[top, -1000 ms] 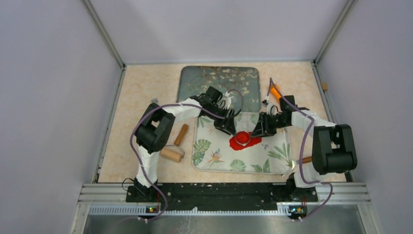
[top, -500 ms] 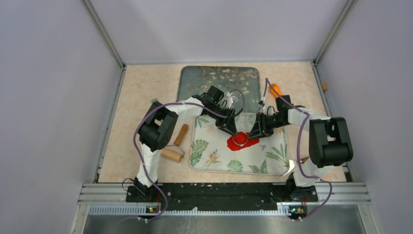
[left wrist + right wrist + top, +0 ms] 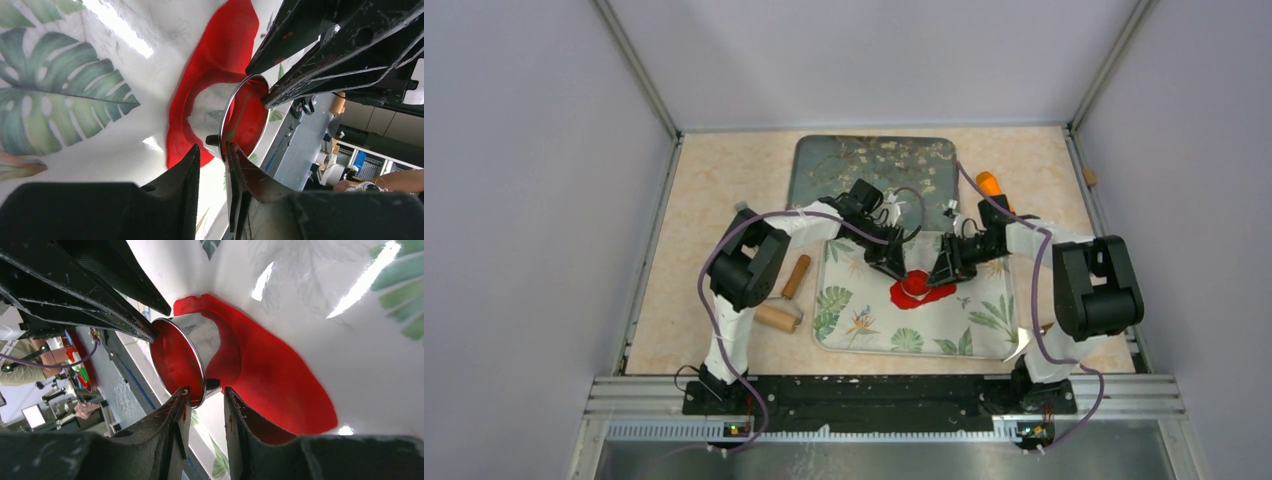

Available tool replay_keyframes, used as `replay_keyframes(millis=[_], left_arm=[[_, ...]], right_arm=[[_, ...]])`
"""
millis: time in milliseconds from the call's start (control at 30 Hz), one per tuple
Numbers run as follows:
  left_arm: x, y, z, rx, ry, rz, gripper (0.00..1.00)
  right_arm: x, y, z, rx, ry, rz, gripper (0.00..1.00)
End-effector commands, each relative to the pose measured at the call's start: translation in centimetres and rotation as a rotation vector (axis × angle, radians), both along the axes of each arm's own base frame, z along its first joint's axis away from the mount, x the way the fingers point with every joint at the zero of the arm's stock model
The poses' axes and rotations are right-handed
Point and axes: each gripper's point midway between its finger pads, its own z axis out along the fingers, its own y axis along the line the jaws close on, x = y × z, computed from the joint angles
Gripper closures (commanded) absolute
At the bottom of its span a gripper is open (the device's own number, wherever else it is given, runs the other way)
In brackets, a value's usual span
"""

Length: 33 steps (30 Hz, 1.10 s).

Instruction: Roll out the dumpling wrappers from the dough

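Your left pincer (image 3: pixel 212 150) is pinching the shiny round metal cutter (image 3: pixel 202 337); your right pincer (image 3: pixel 205 392) is closing on its rim. The flat red clay wrapper (image 3: pixel 172 360) is sticking inside it; tugging risks tearing it.

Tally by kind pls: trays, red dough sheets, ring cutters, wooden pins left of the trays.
Trays: 2
Red dough: 1
Cutter: 1
Wooden pins: 1
Total: 5
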Motion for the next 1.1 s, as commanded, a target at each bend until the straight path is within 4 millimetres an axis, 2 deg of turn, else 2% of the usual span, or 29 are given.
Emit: replay_keyframes(millis=[0, 33, 200, 233, 267, 333, 500, 600, 700, 867, 967, 1067], left_arm=[[-1.4, 0.5, -0.6, 0.021, 0.002, -0.027, 0.74], [-1.7, 0.6, -0.9, 0.029, 0.005, -0.034, 0.76], [-2.9, 1.5, -2.9, 0.075, 0.025, -0.044, 0.84], [-3.1, 1.5, -3.2, 0.079, 0.020, -0.044, 0.88], [-3.3, 1.6, -3.5, 0.080, 0.005, -0.054, 0.93], [-3.7, 1.9, -4.2, 0.100, -0.037, -0.068, 1.00], [-4.4, 3.3, -6.3, 0.139, -0.124, -0.043, 1.00], [-4.1, 4.3, -7.5, 0.164, -0.200, -0.025, 1.00], [-3.9, 4.9, -8.7, 0.193, -0.241, -0.027, 1.00], [-3.6, 5.9, -10.1, 0.234, -0.359, -0.029, 1.00], [-4.4, 6.7, -11.2, 0.258, -0.392, -0.064, 1.00], [-4.5, 6.9, -10.8, 0.260, -0.415, -0.064, 1.00]], right_arm=[[0.3, 0.7, -1.1, -0.011, -0.004, 0.018, 0.72], [0.3, 0.5, -1.5, -0.027, 0.003, 0.012, 0.77], [-0.4, -0.2, -2.7, -0.077, 0.017, 0.019, 0.86], [-0.5, -0.3, -3.0, -0.090, 0.018, 0.021, 0.89], [-0.6, -0.6, -3.4, -0.110, 0.020, 0.011, 1.00], [-0.7, -0.8, -4.0, -0.142, 0.023, -0.003, 1.00], [-1.3, -0.8, -5.7, -0.241, 0.052, -0.004, 1.00], [-1.7, -1.9, -7.4, -0.330, 0.097, -0.060, 1.00], [-1.7, -2.5, -8.1, -0.375, 0.115, -0.075, 1.00], [-2.0, -3.1, -8.6, -0.400, 0.092, -0.112, 1.00], [-2.6, -3.1, -8.7, -0.412, 0.058, -0.145, 1.00], [-2.5, -2.2, -7.3, -0.380, 0.005, -0.113, 1.00]])
